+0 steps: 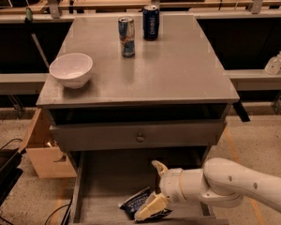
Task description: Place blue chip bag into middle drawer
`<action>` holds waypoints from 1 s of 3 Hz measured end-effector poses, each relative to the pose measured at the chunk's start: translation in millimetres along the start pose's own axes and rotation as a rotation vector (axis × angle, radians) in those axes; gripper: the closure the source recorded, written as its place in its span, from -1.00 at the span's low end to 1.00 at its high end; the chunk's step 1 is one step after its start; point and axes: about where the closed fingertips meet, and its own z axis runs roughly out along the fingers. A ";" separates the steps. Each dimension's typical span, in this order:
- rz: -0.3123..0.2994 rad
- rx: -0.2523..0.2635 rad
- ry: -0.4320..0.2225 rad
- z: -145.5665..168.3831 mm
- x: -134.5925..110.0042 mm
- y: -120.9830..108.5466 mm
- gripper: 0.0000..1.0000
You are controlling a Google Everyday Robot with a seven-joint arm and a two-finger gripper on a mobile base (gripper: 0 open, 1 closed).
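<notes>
Fingers of the gripper stand apart, one pointing toward 12 o'clock and the other slanting toward 7 o'clock. Nothing is clamped between them. The gripper sits low in the open middle drawer, at 6 o'clock in the view, on a white arm that reaches in from 4 o'clock.

The blue chip bag lies on the drawer's grey floor, toward its front edge. The lower finger crosses the bag's 3 o'clock end, but whether it presses on the foil cannot be told.

Above the drawer is a closed drawer front with a small round knob. On the table, a white bowl stands at 9 o'clock. A slim silver-blue can and a dark blue can stand just beside each other at 12 o'clock.
</notes>
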 end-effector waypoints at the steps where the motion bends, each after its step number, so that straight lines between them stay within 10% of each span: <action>1: 0.000 0.000 0.000 0.0 -0.1 0.1 -1.00; 3: -0.012 0.016 0.018 -38.6 -53.4 23.0 -1.00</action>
